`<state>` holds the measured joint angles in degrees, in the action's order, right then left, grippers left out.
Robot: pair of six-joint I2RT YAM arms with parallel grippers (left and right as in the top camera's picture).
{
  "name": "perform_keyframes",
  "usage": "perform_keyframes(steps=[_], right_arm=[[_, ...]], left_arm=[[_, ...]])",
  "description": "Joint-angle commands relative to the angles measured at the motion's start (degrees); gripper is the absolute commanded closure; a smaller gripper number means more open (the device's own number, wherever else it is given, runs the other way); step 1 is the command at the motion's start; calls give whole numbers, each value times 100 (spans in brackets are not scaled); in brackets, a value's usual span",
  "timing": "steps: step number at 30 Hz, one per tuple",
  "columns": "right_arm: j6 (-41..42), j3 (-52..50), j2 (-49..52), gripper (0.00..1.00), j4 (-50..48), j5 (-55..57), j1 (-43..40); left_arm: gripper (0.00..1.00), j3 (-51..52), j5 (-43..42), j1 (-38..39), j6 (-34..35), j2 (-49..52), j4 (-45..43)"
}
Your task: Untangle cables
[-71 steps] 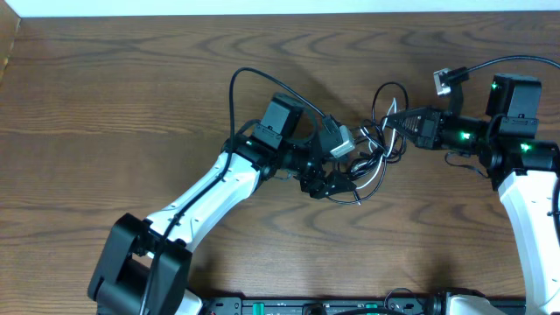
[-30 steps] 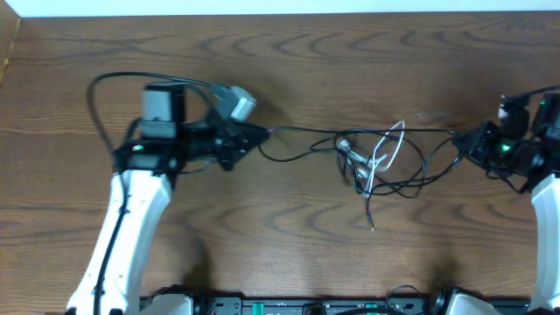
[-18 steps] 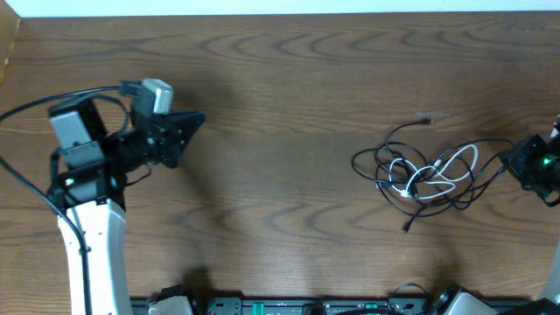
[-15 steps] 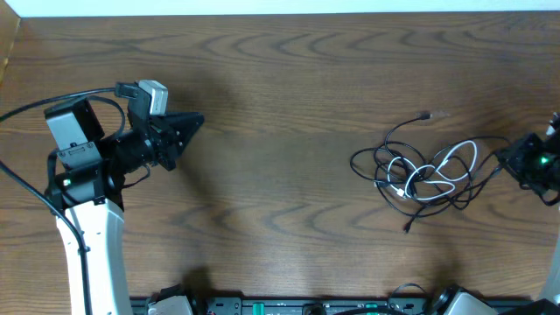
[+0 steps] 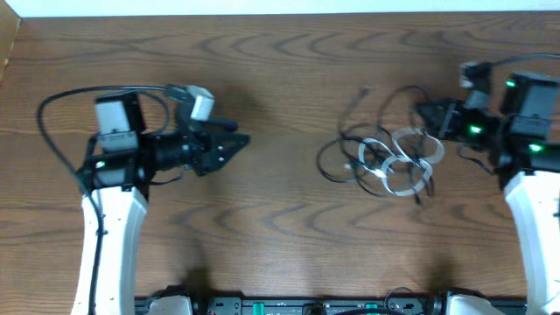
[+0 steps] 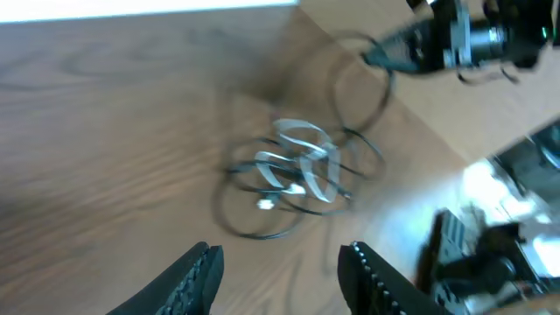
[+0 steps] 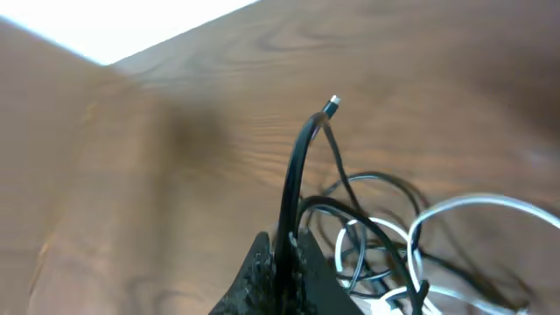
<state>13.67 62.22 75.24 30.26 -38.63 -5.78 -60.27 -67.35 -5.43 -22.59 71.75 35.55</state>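
Left gripper (image 5: 238, 142): fingers parted, nothing between them. Sits left of centre in the overhead view, tips aimed right toward the cables (image 5: 385, 157), well apart from them.
Right gripper (image 5: 426, 115): clenched on the black cable (image 7: 293, 175). Upper right of the overhead view, at the right edge of the tangle.
Black cable: comes up out of the pinched tips in the right wrist view, with the metal plug end (image 7: 332, 105) at the top. The rest loops over the surface (image 5: 280, 52).
White cable (image 5: 404, 166): flat loops in the middle-right of the tangle, interlaced with black loops.
Cables: one loose tangle right of centre, between the two grippers, nearer the right one.
Left wrist view: motion-blurred, so individual crossings can't be told.
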Motion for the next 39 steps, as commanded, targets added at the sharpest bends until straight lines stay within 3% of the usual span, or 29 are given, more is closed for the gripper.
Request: perform_keyframes(steps=[1,7,11,15,22,27,36,37,39], right_arm=[[363,111,-63,99,-466,-708,490],[1257,111,-68,99,-1906,-1602,763],[1495,111,-68,99,-1967,-1427,640],[1307,111,-66,99,-1368,-855,525],[778,111,-66,99,245,1497,522],[684,111,-66,99,953,2433,525],[767,109,0,99,2006,4186,522],[826,109,2,98,2111,4450,522],[879,109,4,77,2251,4948,522]], left_arm=[[52,22,-96,365,-308,306,4],[52,22,-103,844,-636,1043,0],[52,22,-105,1047,-752,1456,0],[52,22,-105,1248,-892,1729,-26],[52,22,-103,1609,-887,1829,-330],[52,22,-33,1893,-857,1829,-601],[51,22,1888,2693,466,1832,-1217],[51,22,2094,2754,636,1832,-1276],[51,22,2649,2839,1161,1829,-1436]])
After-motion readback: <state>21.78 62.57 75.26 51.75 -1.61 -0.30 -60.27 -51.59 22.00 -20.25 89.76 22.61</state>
